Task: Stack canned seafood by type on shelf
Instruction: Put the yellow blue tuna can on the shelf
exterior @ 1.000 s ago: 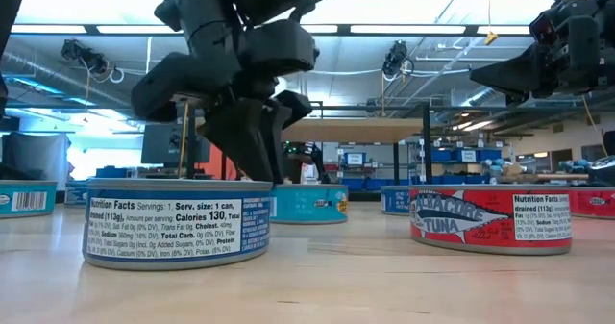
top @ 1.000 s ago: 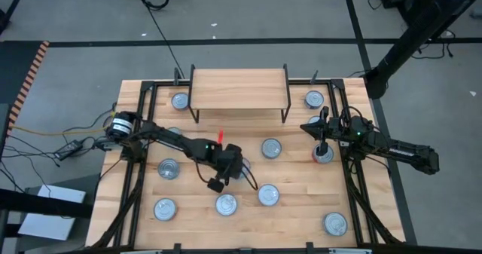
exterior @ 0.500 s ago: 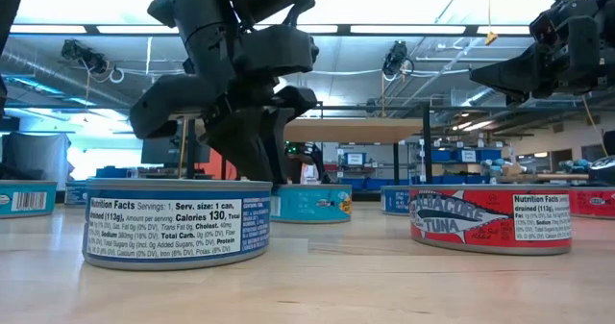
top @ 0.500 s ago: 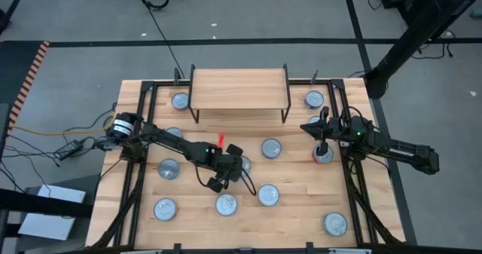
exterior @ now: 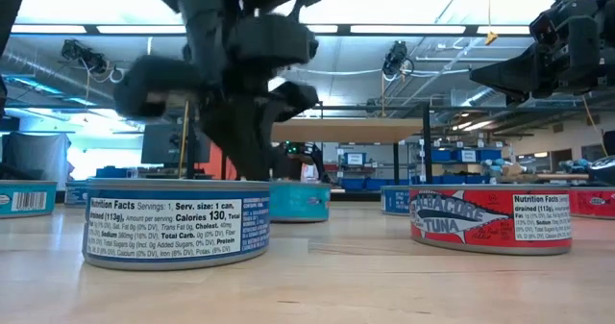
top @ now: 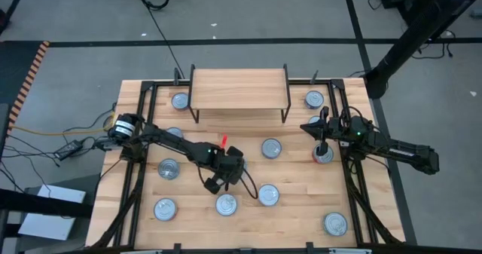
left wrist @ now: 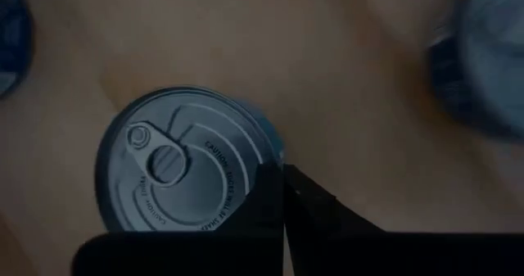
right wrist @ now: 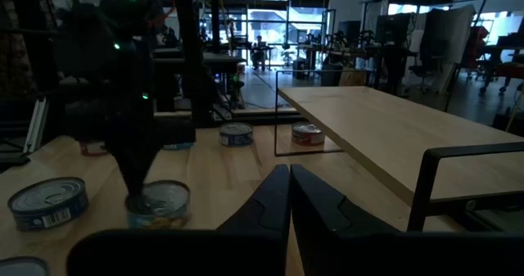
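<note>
Several canned seafood tins lie scattered on the slatted table; the shelf stands at the back with nothing on its top. My left gripper is at mid-table, shut, with its tips together at the rim of a teal tin, not around it. That tin shows behind the arm in the low view. A blue tin and a red tuna tin stand nearer the front. My right gripper hangs shut well above a red tin at the right.
More tins sit at the back left, back right, centre and front. Black rails run along both sides of the table. The shelf top fills only the right part of the right wrist view.
My left gripper's fingers have closed together and the arm has shifted slightly towards the front. The teal tin beneath it has slid a little. The right arm has not moved.
</note>
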Action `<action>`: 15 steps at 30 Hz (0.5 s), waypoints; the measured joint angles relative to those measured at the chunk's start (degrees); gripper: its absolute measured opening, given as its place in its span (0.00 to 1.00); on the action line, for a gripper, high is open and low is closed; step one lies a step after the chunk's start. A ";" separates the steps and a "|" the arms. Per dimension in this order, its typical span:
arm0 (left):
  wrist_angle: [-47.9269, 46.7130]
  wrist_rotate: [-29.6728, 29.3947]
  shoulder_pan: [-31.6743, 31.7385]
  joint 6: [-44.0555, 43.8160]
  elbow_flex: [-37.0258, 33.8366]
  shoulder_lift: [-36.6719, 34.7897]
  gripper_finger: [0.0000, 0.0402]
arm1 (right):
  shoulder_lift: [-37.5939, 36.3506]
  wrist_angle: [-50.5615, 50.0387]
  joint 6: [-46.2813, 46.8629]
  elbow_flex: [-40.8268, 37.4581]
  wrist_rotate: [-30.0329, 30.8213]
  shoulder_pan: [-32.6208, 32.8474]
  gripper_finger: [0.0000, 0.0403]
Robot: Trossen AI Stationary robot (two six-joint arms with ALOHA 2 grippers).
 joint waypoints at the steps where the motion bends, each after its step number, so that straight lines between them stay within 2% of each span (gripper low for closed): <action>1: -1.11 1.34 0.21 -0.01 1.24 0.00 0.00 | 0.00 0.00 -0.02 0.00 0.00 -0.01 0.06; 6: -5.04 9.25 2.80 -0.23 4.83 -0.11 0.00 | 0.00 -0.01 -0.02 0.00 0.00 0.00 0.06; 15: -1.94 29.92 10.92 -5.49 5.66 -0.11 0.00 | 0.00 0.00 0.00 0.00 -0.01 0.00 0.06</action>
